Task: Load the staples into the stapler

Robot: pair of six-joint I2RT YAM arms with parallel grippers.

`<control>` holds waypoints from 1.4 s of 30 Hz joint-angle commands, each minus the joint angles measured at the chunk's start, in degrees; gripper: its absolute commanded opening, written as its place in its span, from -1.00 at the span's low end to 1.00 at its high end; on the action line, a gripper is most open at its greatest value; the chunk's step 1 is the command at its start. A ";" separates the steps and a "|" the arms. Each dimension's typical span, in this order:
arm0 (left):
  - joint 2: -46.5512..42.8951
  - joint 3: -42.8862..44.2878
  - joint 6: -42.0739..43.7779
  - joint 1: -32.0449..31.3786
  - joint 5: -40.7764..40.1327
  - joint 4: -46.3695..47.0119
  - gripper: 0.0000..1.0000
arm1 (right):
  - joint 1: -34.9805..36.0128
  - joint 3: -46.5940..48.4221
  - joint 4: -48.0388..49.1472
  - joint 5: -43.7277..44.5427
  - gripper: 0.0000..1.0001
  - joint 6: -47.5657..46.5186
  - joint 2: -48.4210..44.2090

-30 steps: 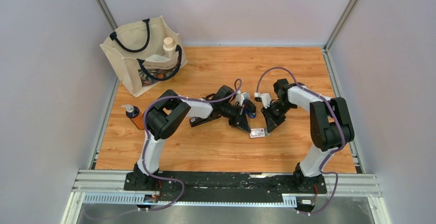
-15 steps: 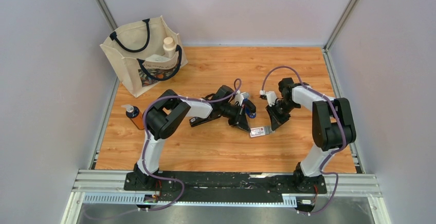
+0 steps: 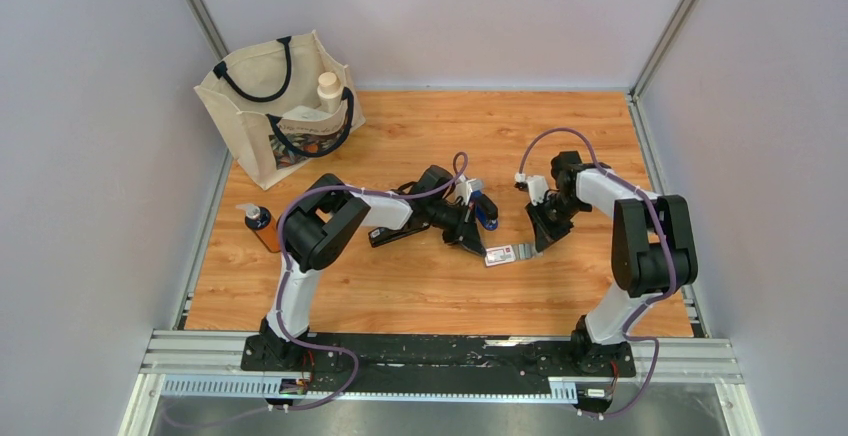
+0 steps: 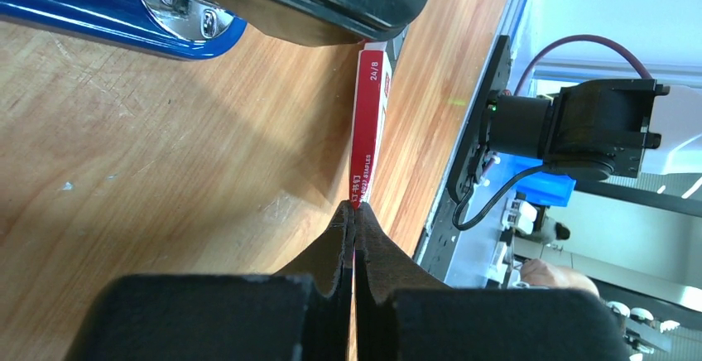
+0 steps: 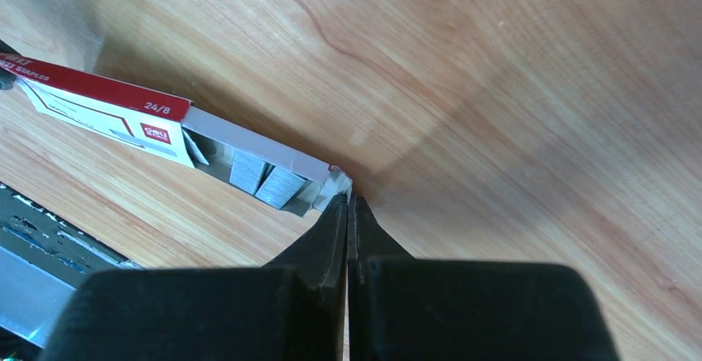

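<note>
Red-printed staple box [image 3: 500, 254] is seen on the table [image 3: 420, 296], its sleeve pinched by the left hand [image 4: 355, 212], its tray drawn further out by the pinching right hand [image 5: 348, 202], grey staples [image 5: 258, 175] exposed for picking.

- The staple box [image 3: 502, 254] lies on the table [image 3: 420, 286] between the two grippers, the left gripper [image 4: 354, 212] at one end and the right gripper [image 5: 348, 202] at the other.
- The box runs straight ahead of the left gripper, its near end nipped between the tips.
- The stapler [image 4: 83, 20] lies on the table just beyond the left gripper, beside the box's far end.
- The inner tray [image 5: 257, 147] sticks partly out of the box toward the right gripper, its end flap between those closed tips.
- The staples [image 5: 266, 180] sit in the tray, just ahead of the right gripper.
- A tote bag [image 3: 262, 131] stands well behind and left of the left gripper, with a bottle [image 3: 328, 89] in it.
- A pump bottle [image 3: 263, 228] stands on the table well left of the left gripper.
</note>
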 commanded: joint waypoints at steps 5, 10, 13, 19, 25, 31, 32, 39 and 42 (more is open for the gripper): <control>1.02 0.14 -0.03 0.11 0.64 0.90 -0.92 | -0.80 -0.26 3.00 1.67 -1.00 0.17 -1.16; 1.46 0.67 0.15 0.11 0.90 0.29 -0.32 | -0.80 -0.08 2.74 1.40 -1.00 -0.09 -0.99; 1.11 0.93 0.85 0.19 0.82 -0.50 -0.02 | -0.80 -0.17 2.74 1.66 -1.00 -0.18 -0.99; -0.73 1.11 3.66 0.63 0.20 -3.84 0.41 | -0.88 0.01 2.91 3.41 -1.00 -0.27 -1.34; -3.89 1.37 9.01 1.86 0.03 -9.99 0.57 | -2.72 0.62 2.56 7.46 -0.99 -1.06 -2.57; -7.15 1.20 12.71 2.66 0.55 -14.47 0.58 | -8.52 2.64 0.63 12.73 -1.00 -2.73 -1.60; -7.76 1.20 13.24 2.83 0.64 -15.18 0.58 | -9.31 2.91 0.37 13.35 -1.00 -3.08 -1.43; -12.77 2.25 18.07 3.97 1.17 -20.36 0.60 | -14.24 4.40 -0.69 19.41 -0.99 -4.23 -2.30; -14.88 3.65 19.92 4.06 1.69 -23.08 0.60 | -15.47 4.49 -0.86 20.03 -0.99 -4.58 -3.18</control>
